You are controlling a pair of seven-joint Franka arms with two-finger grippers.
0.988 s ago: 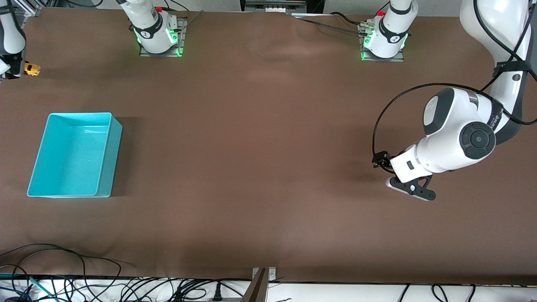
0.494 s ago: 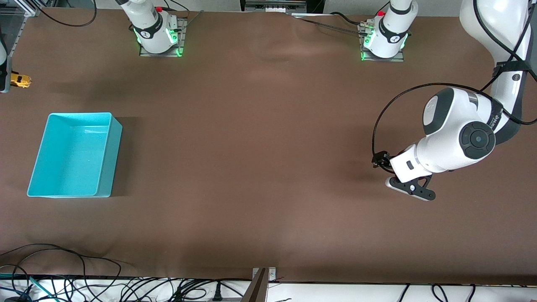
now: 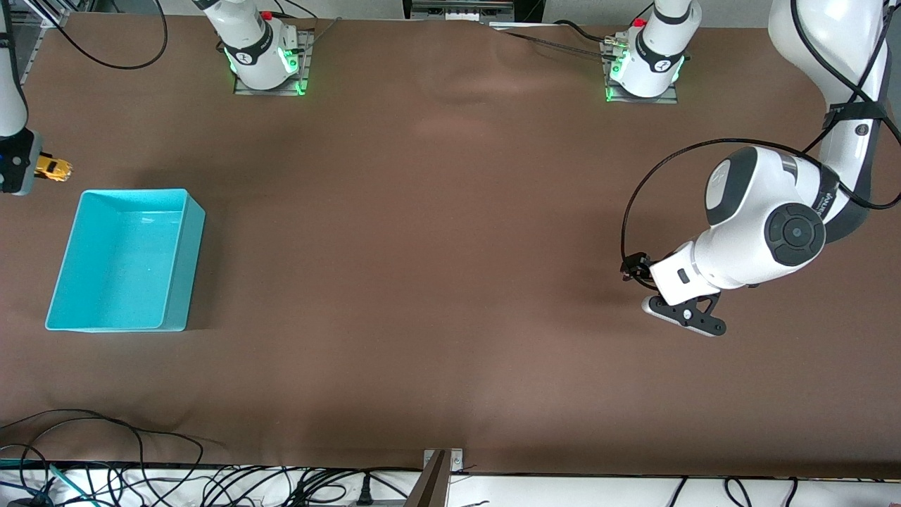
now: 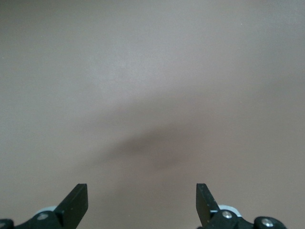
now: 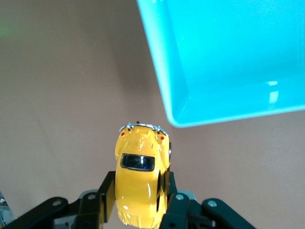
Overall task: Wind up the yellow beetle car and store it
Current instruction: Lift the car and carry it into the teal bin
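Observation:
The yellow beetle car [image 3: 53,167] [image 5: 140,174] is a tiny yellow toy with dark windows. My right gripper [image 5: 138,200] [image 3: 35,169] is shut on its sides and holds it in the air at the right arm's end of the table, beside the corner of the teal bin [image 3: 179,271] [image 5: 167,90]. The bin is open and holds nothing. My left gripper [image 3: 679,317] [image 4: 142,205] is open and empty, high over bare table at the left arm's end.
The brown table cover [image 3: 422,246] spans the whole view. Both arm bases [image 3: 264,53] [image 3: 644,60] stand along the top edge. Cables [image 3: 105,451] lie along the table edge nearest the front camera.
My right gripper has carried the car down the view toward the teal bin's corner. The left arm has shifted only slightly.

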